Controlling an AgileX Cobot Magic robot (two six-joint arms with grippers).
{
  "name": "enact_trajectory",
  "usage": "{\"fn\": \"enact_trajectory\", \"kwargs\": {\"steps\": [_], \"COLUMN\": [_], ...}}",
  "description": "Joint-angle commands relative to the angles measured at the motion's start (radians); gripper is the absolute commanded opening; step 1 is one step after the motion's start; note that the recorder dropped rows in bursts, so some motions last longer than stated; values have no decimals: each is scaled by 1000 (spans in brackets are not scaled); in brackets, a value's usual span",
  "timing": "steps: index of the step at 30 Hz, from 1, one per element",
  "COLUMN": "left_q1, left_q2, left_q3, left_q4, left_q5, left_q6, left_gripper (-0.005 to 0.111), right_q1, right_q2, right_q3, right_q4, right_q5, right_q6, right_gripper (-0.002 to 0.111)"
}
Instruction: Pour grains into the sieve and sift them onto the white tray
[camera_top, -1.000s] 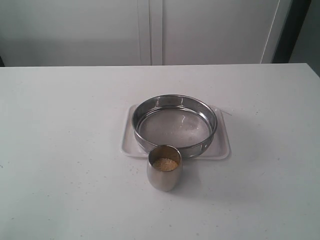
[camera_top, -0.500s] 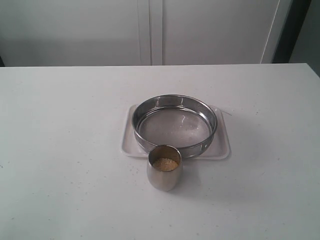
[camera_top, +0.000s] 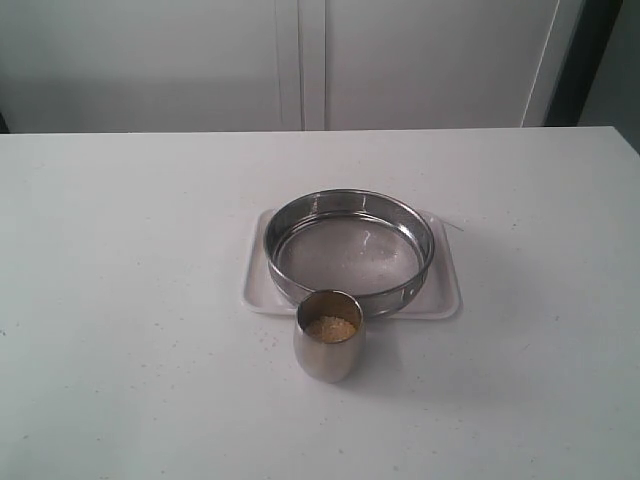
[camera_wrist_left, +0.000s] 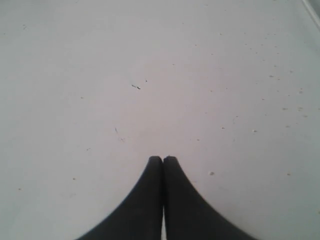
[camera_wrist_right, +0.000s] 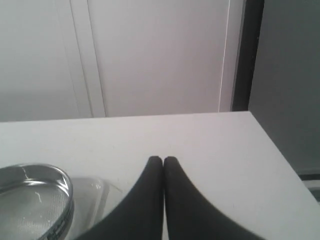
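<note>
Grains (camera_top: 330, 328) fill the bottom of a small steel cup (camera_top: 328, 355) standing upright on the white table (camera_top: 130, 300), just in front of the white tray (camera_top: 446, 292). The sieve (camera_top: 345, 258) sits on the tray, its steel ring reaching nearly from edge to edge; pale specks on its mesh may be stray grains or only glints. The left gripper (camera_wrist_left: 163, 159) hangs over bare tabletop, jaws pressed together and holding nothing. The right gripper (camera_wrist_right: 163, 159) is likewise closed and empty, with the sieve's rim well ahead and to its left.
</note>
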Motion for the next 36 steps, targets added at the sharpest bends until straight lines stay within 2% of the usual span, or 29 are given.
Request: {"fn": "enact_trajectory", "kwargs": {"steps": [1,5,8,13,22,28,36], "left_q1": [4,4,4,4,4,4,4], "left_q2": [-5,-5,-5,-5,-5,-5,-5], "left_q3": [9,9,9,9,9,9,9], "left_q4": [-6,-6,-6,-6,-6,-6,-6], "left_q5": [3,3,3,3,3,3,3], "left_q6": [-2,-2,-2,-2,-2,-2,-2], "left_gripper": [0,0,0,0,0,0,0], "right_q1": [14,35,48,50,50,50,50], "right_q2": [122,238,332,504,820,972,1159], "right_q3": [66,102,116,131,131,131,129], "right_q4": [-16,-105,-250,-512,-704,-780,-806], "right_q5": [-144,-243,-319,-579,-898,-1061,-1082], "right_q6": [-5,74,173,285,278,196,100], "right_gripper": [0,0,0,0,0,0,0]}}
